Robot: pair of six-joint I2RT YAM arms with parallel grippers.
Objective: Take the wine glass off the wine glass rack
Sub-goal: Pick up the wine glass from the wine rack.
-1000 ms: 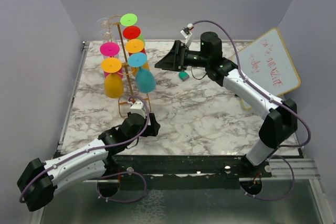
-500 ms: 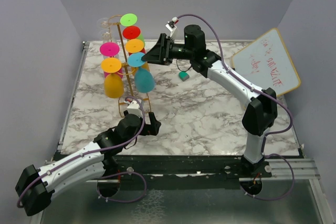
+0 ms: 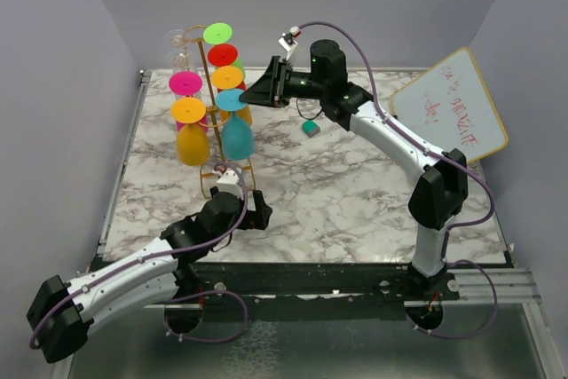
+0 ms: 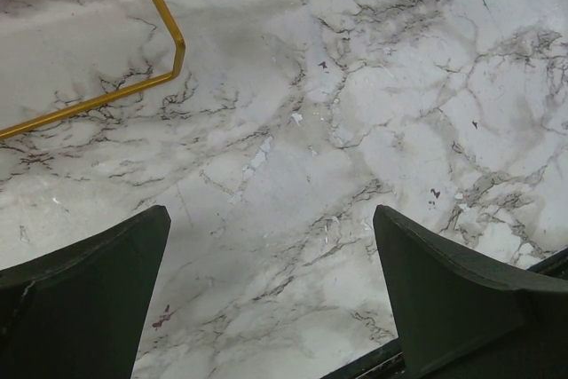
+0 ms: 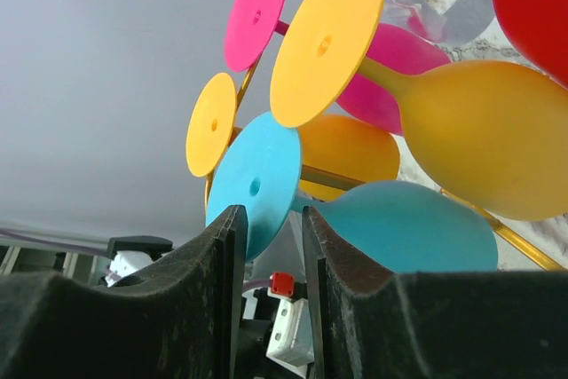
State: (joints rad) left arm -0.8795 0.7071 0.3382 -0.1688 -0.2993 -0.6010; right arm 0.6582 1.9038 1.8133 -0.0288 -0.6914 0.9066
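The wine glass rack [image 3: 205, 77] is a gold wire stand at the table's back left, hung with coloured glasses upside down. The blue wine glass [image 3: 238, 137] hangs on its right side, foot disc towards the right arm. My right gripper [image 3: 245, 95] is at that disc. In the right wrist view its jaws [image 5: 269, 215] have narrowed on either side of the blue foot [image 5: 257, 175], with a gap still showing. The blue bowl [image 5: 417, 228] lies just beyond. My left gripper [image 4: 271, 219] is wide open over bare marble, beside the rack's base wire [image 4: 173, 42].
Yellow [image 3: 192, 143], pink [image 3: 185, 84], orange [image 3: 228, 78], red [image 3: 222, 54] and green [image 3: 216, 33] glasses crowd the rack around the blue one. A small teal object [image 3: 310, 129] lies mid-table. A whiteboard [image 3: 453, 111] leans at the right edge.
The right arm swung left from mid-table to the rack and its jaws narrowed around the blue foot. The left gripper opened wider and stayed near the rack's base.
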